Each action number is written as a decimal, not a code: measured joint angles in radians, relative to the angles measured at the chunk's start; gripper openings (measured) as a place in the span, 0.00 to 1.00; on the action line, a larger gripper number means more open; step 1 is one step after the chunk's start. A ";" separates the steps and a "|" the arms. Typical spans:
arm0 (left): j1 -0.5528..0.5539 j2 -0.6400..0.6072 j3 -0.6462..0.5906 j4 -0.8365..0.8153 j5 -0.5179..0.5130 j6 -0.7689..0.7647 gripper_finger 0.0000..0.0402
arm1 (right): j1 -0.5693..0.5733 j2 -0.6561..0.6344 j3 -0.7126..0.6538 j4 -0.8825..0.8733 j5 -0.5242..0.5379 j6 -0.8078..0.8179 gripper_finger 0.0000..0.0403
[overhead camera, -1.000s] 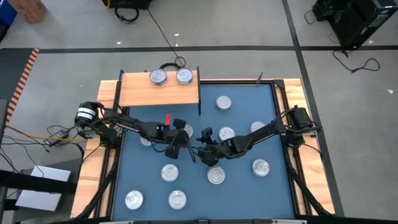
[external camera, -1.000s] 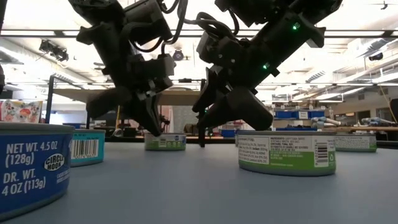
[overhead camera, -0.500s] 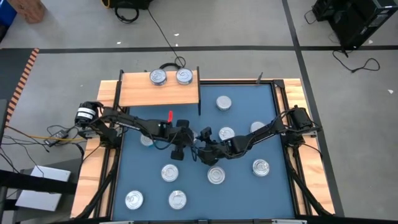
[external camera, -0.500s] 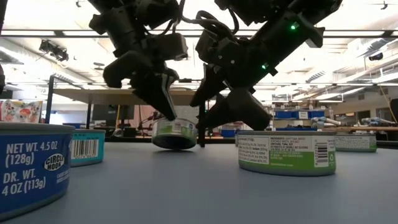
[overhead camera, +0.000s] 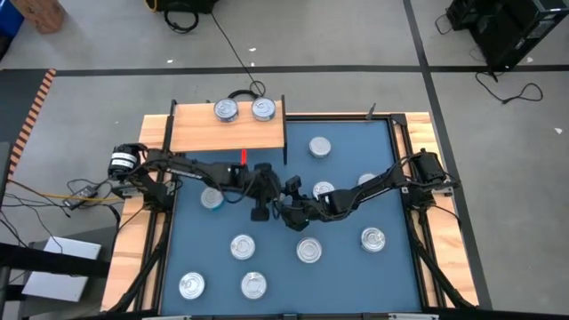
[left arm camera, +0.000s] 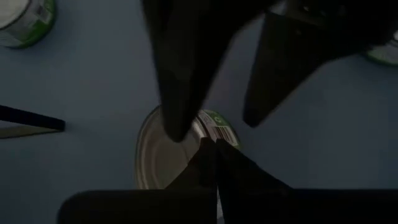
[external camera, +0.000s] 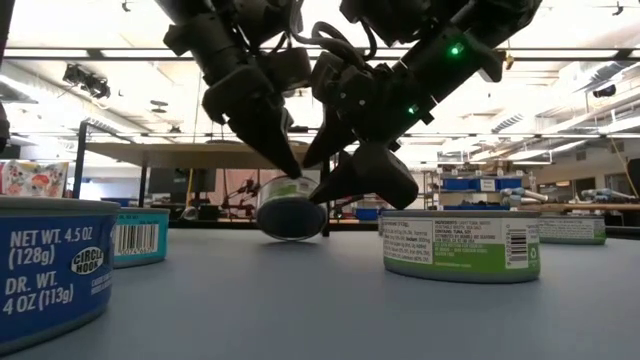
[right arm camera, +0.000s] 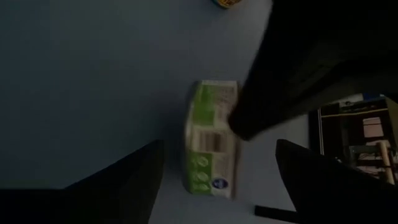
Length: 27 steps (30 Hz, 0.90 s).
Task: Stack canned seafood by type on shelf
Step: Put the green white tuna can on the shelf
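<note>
We see the left gripper (external camera: pixel 285 165) clamped on a small round green-labelled silver-lidded tin (external camera: pixel 291 211), tilted just above the blue tabletop (external camera: pixel 330 300), well short of the light wooden shelf (overhead camera: pixel 227 129). The right gripper (external camera: pixel 335 170), fingers spread, crowds it; a bump could knock it loose.

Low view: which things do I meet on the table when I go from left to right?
Blue-labelled can → teal can with a barcode → tilted green-labelled can between the two hands → large green-labelled can → far green-labelled can.
</note>
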 joint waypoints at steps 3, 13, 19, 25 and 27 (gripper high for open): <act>0.010 0.000 0.006 0.003 0.019 -0.003 0.00 | 0.000 0.000 0.000 0.001 0.000 0.019 0.78; 0.017 0.000 0.009 0.030 0.045 -0.008 0.00 | -0.055 0.002 0.000 0.001 -0.030 0.062 0.67; 0.016 0.000 0.009 0.036 0.056 -0.008 0.00 | -0.076 0.002 0.000 0.001 -0.135 0.070 0.50; 0.017 -0.001 0.009 0.043 0.067 -0.012 0.00 | -0.081 0.002 0.000 0.000 -0.142 0.073 0.35; 0.017 -0.001 0.009 0.043 0.070 -0.012 0.00 | -0.080 0.002 0.000 0.001 -0.142 0.074 0.35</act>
